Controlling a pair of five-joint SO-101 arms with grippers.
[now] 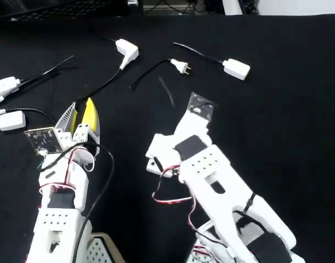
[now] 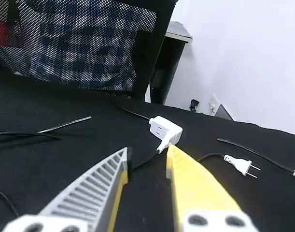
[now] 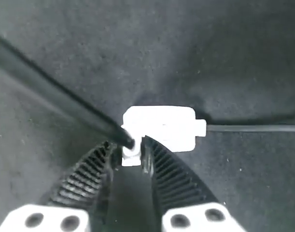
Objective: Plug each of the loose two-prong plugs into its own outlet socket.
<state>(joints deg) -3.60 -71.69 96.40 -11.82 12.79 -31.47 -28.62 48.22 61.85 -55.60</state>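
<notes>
Checker: Table first?
Labeler: Everything sits on one black cloth-covered table (image 1: 288, 126).
Checker: Arms?
Labeler: The white right arm (image 1: 222, 175) is mid-table and the biggest item in the high view. The white left arm (image 1: 60, 208) is at front left.
Checker: Grippers?
Labeler: On the right gripper (image 3: 131, 147), the black ribbed fingers are nearly closed. They pinch a small white plug on its own black cord, over a small white rectangular cord-end block (image 3: 161, 126) lying on the cloth. A thin black cord leaves its other end. The left gripper (image 2: 147, 153) has one yellow finger and one grey, moderately apart w/ nothing btwn. It hangs above the cloth, tips toward the angled socket.
Checker: Task items?
Labeler: The white angled outlet socket (image 1: 127, 50) is at far left-centre, w/ two slots visible in the left wrist view. The white rectangular outlet block (image 1: 236, 68) is at far right-centre. Btwn them lies a loose white two-prong plug (image 1: 183, 67) on a black cord. It's apart from both and unplugged. Two more white cord blocks (image 1: 11, 120) sit at the left edge.
</notes>
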